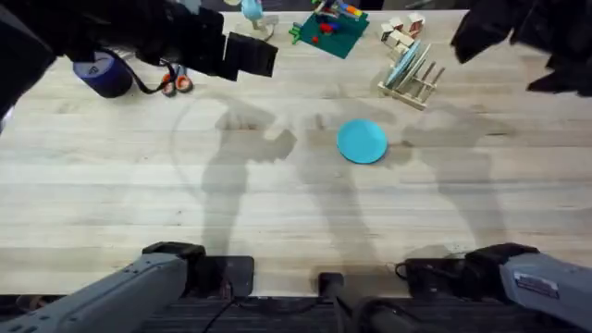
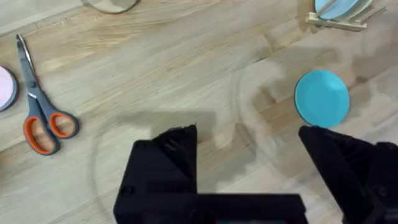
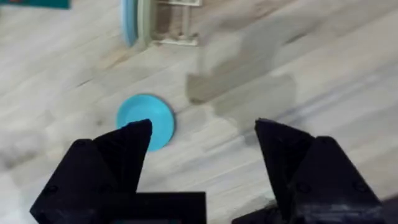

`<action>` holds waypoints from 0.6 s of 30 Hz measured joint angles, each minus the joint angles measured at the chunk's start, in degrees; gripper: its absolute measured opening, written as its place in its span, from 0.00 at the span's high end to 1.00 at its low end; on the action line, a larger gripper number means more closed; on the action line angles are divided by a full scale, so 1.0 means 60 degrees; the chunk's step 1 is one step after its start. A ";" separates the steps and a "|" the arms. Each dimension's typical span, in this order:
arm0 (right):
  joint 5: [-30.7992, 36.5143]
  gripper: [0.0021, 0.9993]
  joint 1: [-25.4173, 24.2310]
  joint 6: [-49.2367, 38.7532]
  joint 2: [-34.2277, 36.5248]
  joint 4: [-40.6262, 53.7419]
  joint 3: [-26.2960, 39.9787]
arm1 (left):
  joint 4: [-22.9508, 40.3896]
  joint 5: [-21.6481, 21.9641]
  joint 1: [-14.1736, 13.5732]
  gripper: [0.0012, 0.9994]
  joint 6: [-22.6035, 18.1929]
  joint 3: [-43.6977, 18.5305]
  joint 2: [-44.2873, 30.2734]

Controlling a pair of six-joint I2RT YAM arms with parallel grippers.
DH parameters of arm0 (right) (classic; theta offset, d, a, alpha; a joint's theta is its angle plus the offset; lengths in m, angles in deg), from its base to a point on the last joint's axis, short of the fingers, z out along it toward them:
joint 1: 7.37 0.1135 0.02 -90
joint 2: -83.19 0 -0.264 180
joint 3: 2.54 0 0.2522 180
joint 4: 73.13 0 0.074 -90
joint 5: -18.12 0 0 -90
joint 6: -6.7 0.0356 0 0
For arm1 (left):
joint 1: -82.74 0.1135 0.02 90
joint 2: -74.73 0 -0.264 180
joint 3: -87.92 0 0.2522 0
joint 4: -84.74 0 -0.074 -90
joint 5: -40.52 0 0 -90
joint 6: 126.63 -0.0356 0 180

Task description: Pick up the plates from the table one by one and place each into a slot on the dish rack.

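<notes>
A sky-blue plate [image 1: 362,141] [image 2: 321,98] [image 3: 148,121] lies flat on the wooden table [image 1: 277,203], a little in front of the dish rack [image 1: 413,78] [image 2: 339,22] [image 3: 177,25]. In the rack's slots stand a blue plate [image 3: 129,22] and a pale cream plate [image 3: 144,22] on edge. My left gripper [image 1: 252,55] [image 2: 249,146] hangs high over the table's back left, open and holding nothing. My right gripper [image 1: 467,39] [image 3: 205,134] is raised at the back right near the rack, also open with nothing between its fingers.
Orange-handled scissors [image 1: 176,83] [image 2: 40,106] and a dark blue roll [image 1: 104,74] lie at the back left. The roll's pink top [image 2: 4,87] sits beside the scissors. A green toy board [image 1: 328,32] and wooden blocks [image 1: 400,32] stand behind the rack.
</notes>
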 joint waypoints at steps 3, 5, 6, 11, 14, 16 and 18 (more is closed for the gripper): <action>-0.0757 0.01 0.0000 -0.0590 -0.0884 -0.0729 -0.1043 | 0.0001 -0.0009 0.0000 0.01 0.0015 0.0000 0.0000; -0.1287 0.01 0.0000 -0.1016 -0.1370 -0.0903 -0.1538 | 0.0001 -0.0044 0.0000 0.00 0.0015 0.0000 0.0000; -0.1555 0.01 0.0000 -0.1246 -0.1582 -0.0933 -0.1716 | 0.0001 -0.0067 0.0000 0.00 0.0015 0.0000 0.0000; -0.3736 0.01 0.0000 -0.3861 -0.2386 -0.0202 -0.2114 | 0.0136 -0.0190 0.0000 0.80 0.0085 0.0000 0.0000; -0.3822 0.01 0.0000 -0.4220 -0.2383 -0.0122 -0.2114 | 0.0326 -0.0439 0.0000 0.95 0.0086 0.0000 0.0000; -0.3849 0.00 0.0000 -0.4379 -0.2386 -0.0122 -0.2114 | 0.0515 -0.0723 0.0000 0.96 0.0092 0.0004 0.0000; -0.3868 0.00 0.0000 -0.4468 -0.2383 -0.0124 -0.2114 | 0.0538 -0.1051 0.0004 0.96 0.0224 0.0017 0.0001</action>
